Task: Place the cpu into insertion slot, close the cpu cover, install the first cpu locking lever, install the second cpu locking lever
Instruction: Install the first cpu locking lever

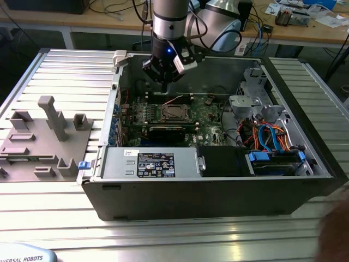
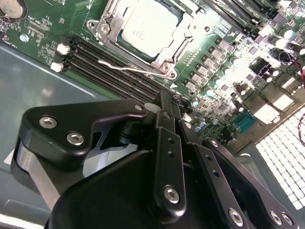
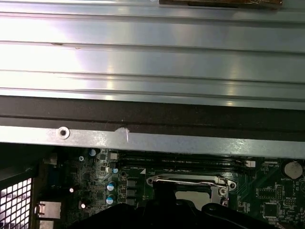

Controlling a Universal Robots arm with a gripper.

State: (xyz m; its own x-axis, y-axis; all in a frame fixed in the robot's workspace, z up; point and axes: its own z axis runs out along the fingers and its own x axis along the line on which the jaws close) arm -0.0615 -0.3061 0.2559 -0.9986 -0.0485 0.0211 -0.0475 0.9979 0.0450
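The cpu [image 2: 150, 26] lies silver-grey in its socket on the green board, and the cpu cover [image 2: 106, 25] sits down around it as a metal frame. In the exterior view the socket [image 1: 175, 113] is mid-board. A thin wire locking lever [image 2: 126, 67] runs along the socket's side nearest my fingers; I cannot tell whether it is latched. My gripper [image 2: 167, 101] hangs above the board beside the socket, black fingers closed together with nothing between them. In the exterior view the gripper [image 1: 164, 84] hovers over the board's back edge. The first wrist view shows the cover frame [image 3: 190, 182] beyond the gripper body.
The open computer case [image 1: 218, 188] stands on a ribbed metal table [image 1: 65, 71]. Memory slots [image 2: 109, 71] lie between socket and gripper. A drive bay with blue and orange cables [image 1: 272, 139] fills the exterior view's right. A grey fixture [image 1: 46, 136] stands at the exterior view's left.
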